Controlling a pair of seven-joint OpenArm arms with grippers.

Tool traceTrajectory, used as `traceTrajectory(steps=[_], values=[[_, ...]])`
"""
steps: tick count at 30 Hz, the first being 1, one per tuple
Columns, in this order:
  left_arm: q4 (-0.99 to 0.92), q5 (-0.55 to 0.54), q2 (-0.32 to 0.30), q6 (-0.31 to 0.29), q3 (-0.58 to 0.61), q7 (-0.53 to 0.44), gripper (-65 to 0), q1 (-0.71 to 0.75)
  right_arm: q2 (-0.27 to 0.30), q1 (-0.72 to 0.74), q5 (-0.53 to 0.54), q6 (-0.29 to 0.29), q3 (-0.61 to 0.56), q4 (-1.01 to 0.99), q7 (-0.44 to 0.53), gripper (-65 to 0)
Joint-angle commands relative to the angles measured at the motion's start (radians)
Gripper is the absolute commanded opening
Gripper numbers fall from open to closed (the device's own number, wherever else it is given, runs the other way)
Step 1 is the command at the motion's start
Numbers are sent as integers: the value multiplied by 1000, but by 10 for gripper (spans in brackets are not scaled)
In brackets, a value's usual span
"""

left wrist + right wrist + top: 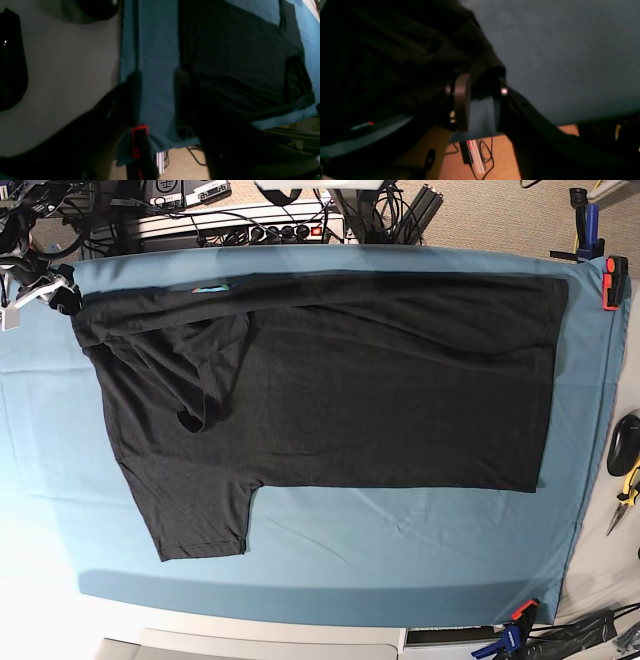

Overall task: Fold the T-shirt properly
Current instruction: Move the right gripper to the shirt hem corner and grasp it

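Observation:
The black T-shirt (340,390) lies spread on the teal table cloth (400,540), with one sleeve (200,520) pointing to the near side and a folded-over layer along the far edge. A thin strip of coloured print (210,288) peeks out there. My right gripper (55,288) is at the shirt's far left corner. In the right wrist view the right gripper (482,82) stands open, a bunched corner of the shirt (480,60) at its fingertips. My left gripper (158,72) is open over bare cloth, beside the shirt's edge (225,62). It does not show in the base view.
Red clamps (612,280) (522,612) pin the cloth at the right corners, and a blue clamp (590,225) stands behind. A black mouse-like object (625,442) and yellow pliers (625,490) lie off the cloth's right edge. Cables and a power strip (240,220) sit behind the table.

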Motion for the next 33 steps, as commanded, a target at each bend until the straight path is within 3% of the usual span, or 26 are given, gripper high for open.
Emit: traceTrajectory(steps=[1,6,9,14,19,23,26,29,33], values=[[11,-24,-35,-4,-9,-19,-448,-5,23,1,20,6,4,17,17,-486],[11,-24,-36,-38,-9,-72,-434,-5,23,3,85,7,4,17,53,-305],[11,-2,-39,-38,-9,-153,-386,-5,16,43,114,7,4,17,69,-302],[12,66,-30,-38,-3,-298,-381,-55,-18,176,98,14,-1,16,99,-303],[12,111,-16,-72,61,-314,-381,-216,-32,323,-120,13,-127,10,244,-303],[11,180,-5,-72,255,-332,-381,-351,-32,473,-356,-19,-293,-67,356,-303],[11,287,24,-72,409,-371,-381,-434,-29,626,-502,-65,-386,-238,412,-303],[11,387,59,-62,519,-404,-381,-486,-15,790,-564,-120,-420,-488,465,-303],[11,436,79,-44,588,-407,-381,-506,45,993,-544,-158,-420,-854,510,-303]])
